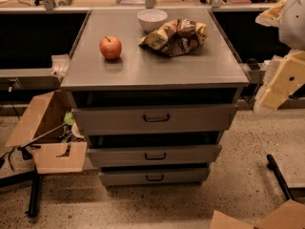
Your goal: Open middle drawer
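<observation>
The middle drawer (155, 155) is the grey metal front of medium height in the cabinet, with a small dark loop handle (155, 156) at its centre. A dark gap shows above its front panel. The taller-fronted top drawer (155, 118) sits above it and the shortest, narrowest drawer (153, 177) below it. My gripper (281, 82) shows as cream-coloured parts at the right edge. It is to the right of the cabinet, higher than the cabinet top, well apart from the drawer handles and holding nothing that I can see.
On the cabinet top (152, 66) lie a red apple (110, 47), a white bowl (152, 19) and a crumpled chip bag (175, 36). An open cardboard box (47, 137) stands on the floor at the left. A black pole (280, 175) and another box (267, 219) are at the lower right.
</observation>
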Action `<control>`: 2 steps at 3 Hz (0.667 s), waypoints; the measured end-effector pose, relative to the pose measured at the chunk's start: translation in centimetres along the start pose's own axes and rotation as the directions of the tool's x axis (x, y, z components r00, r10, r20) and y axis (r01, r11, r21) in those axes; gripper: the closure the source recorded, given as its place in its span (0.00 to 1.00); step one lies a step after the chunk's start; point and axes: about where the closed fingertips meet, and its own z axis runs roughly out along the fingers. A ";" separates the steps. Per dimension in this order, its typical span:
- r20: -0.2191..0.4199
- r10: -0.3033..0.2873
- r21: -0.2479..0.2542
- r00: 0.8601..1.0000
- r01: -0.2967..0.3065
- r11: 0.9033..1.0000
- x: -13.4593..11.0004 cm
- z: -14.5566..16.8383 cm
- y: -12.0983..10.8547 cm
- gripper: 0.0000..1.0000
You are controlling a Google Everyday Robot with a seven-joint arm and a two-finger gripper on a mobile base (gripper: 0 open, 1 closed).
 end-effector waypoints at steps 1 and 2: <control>0.000 0.000 0.000 1.000 0.000 1.000 0.0 0.0 0.0 0.00; -0.014 -0.008 0.000 1.000 0.008 1.000 -0.3 -0.2 -0.1 0.00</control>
